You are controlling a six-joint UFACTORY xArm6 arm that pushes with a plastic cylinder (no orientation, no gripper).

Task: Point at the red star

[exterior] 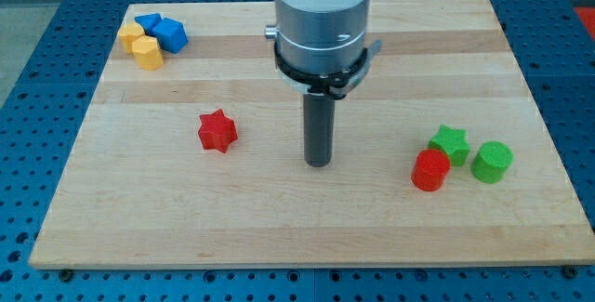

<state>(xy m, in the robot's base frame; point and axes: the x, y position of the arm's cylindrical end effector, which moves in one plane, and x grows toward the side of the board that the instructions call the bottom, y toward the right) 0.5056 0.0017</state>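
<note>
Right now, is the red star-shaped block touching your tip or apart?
Apart: the red star-shaped block sits alone, bare wooden board between it and my tip.

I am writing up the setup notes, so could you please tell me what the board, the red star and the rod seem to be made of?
The board looks like pale unfinished or lightly sealed wood: lengthwise plank strips and grain show. The red star seems moulded plastic or painted wood, uniform in colour with a matte surface; the look leaves it open. The rod ending in my tip, to the view's right of the star and apart from it, looks like dark matte plastic or rubber.
</note>
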